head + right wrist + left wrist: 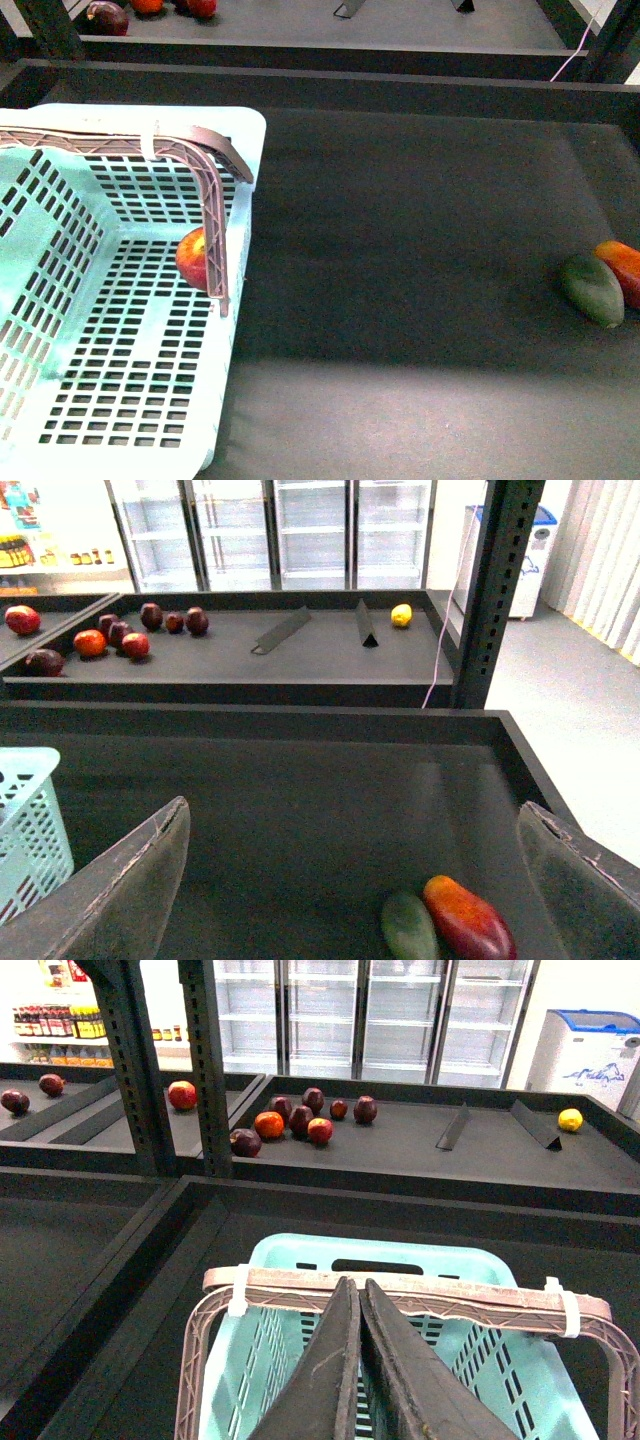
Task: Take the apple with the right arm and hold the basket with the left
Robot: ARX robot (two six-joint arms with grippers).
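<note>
The mint-turquoise basket (120, 330) stands at the left of the dark shelf in the front view. Its brown latticed handle (205, 190) with a white band arches over it. The red apple (192, 258) lies inside the basket by the right wall, partly hidden behind the handle. In the left wrist view my left gripper (357, 1290) is shut, its tips at the handle (420, 1295) above the basket (300, 1360). In the right wrist view my right gripper (360, 880) is open and empty, above the shelf. A corner of the basket (25, 820) shows there.
A dark green mango (592, 290) and an oblong orange-red fruit (622, 268) lie at the shelf's right edge; both show in the right wrist view, mango (408, 928) and fruit (468, 918). Several dark red fruits (300, 1120) lie on a farther shelf behind a raised lip.
</note>
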